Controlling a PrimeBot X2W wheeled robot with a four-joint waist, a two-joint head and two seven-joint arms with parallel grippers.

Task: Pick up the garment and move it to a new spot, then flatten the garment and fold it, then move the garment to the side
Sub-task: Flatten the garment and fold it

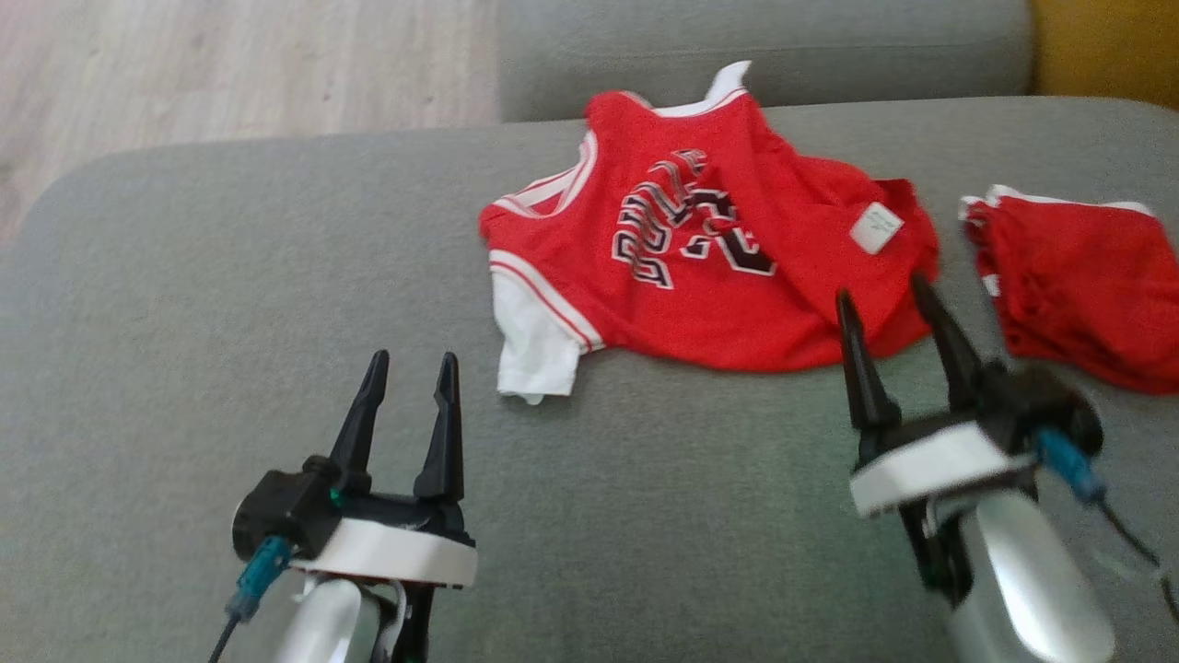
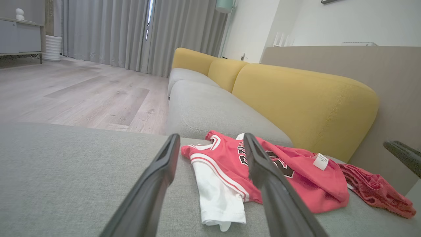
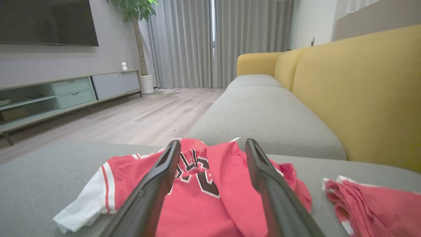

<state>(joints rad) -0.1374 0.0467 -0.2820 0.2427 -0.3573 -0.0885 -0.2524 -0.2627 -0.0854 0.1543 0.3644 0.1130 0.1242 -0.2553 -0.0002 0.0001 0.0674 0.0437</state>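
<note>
Grey sofa cushion (image 1: 230, 276) beneath. Left gripper (image 1: 414, 357): fingers (image 1: 444, 424) spread wide, empty, red garment (image 1: 700, 267) ahead and right of them. Right gripper (image 1: 881, 287): spread wide too, holding nothing, tips at garment's near hem, contact impossible to tell.

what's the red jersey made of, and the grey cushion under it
The red jersey looks like a thin synthetic knit, possibly mesh: it drapes in soft, limp folds. The grey cushion looks like matte woven upholstery fabric, going by its fine flecked texture.
</note>
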